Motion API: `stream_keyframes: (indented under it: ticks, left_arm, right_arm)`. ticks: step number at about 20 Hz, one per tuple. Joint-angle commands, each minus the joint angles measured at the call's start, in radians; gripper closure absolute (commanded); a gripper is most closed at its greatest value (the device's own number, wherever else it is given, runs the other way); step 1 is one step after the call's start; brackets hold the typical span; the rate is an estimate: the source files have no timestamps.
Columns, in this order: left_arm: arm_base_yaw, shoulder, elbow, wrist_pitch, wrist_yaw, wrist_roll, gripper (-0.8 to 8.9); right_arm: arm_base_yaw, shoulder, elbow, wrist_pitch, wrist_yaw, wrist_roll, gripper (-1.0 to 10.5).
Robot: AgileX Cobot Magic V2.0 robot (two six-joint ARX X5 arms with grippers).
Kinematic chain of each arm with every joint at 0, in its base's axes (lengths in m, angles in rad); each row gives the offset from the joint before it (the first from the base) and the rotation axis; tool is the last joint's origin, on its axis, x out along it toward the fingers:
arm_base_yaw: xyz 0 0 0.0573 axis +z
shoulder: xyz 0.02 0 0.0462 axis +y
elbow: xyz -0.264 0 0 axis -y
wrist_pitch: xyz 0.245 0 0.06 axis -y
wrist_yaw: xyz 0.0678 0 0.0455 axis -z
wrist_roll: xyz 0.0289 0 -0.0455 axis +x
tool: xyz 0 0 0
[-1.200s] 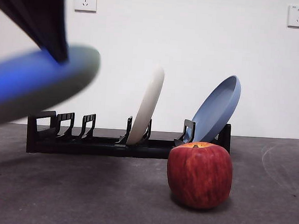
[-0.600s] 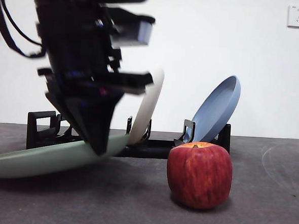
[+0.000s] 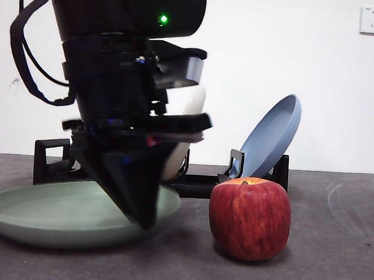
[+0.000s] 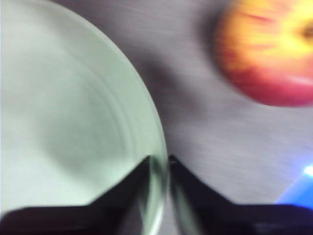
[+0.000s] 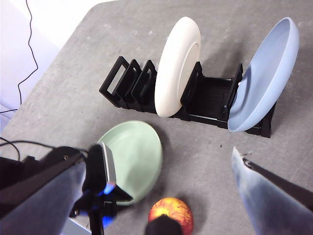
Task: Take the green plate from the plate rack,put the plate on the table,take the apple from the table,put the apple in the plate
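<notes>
On worktop (image 3: 332,263): green plate (image 3: 49,214), rim apparently pinched by left hand (image 4: 159,161); apple (image 3: 249,218) beside; right hand (image 5: 161,196) spread.

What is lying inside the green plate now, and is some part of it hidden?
Nothing lies inside the green plate. The left claw grips its rim, hiding part in the front view. The apple stands beside it on the table.

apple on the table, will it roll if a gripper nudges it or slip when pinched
The big round dark red apple stands stem-up on the dark grey table; its rounded sides suggest a sideways nudge could roll it. Its skin looks smooth, so narrow jaws may slip off-centre. It probably feels solid.
</notes>
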State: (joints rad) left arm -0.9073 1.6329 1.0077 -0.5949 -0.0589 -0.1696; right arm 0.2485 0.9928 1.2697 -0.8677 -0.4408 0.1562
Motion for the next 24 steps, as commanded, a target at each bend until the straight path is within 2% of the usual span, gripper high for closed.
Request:
stream_keyframes:
  ticks: [1, 7, 11, 15, 18, 22, 24]
  left_arm:
    - [0.002, 0.011, -0.006, 0.009, 0.006, -0.011, 6.16]
    - [0.025, -0.025, -0.004, 0.008, -0.009, -0.010, 6.15]
    - [0.025, -0.185, 0.047, -0.062, -0.038, -0.010, 6.15]
    - [0.025, -0.396, 0.188, -0.199, 0.061, 0.018, 6.15]
    - [0.025, -0.547, 0.297, -0.266, 0.097, 0.056, 6.15]
    - [0.025, -0.726, 0.377, -0.357, 0.146, 0.069, 6.15]
    - [0.025, -0.801, 0.400, -0.424, 0.145, 0.069, 6.15]
  right_arm:
    - [0.002, 0.000, 0.003, -0.002, 0.003, -0.011, 4.4]
    - [0.002, 0.000, 0.003, -0.026, 0.003, -0.011, 4.4]
    - [0.002, 0.000, 0.003, -0.076, 0.003, -0.042, 4.4]
    - [0.002, 0.000, 0.003, -0.224, 0.003, -0.118, 4.4]
    - [0.008, 0.000, 0.003, -0.386, 0.004, -0.175, 4.4]
    - [0.097, -0.003, 0.002, -0.483, 0.007, -0.184, 4.4]
    - [0.168, -0.003, -0.002, -0.471, 0.058, -0.137, 4.4]
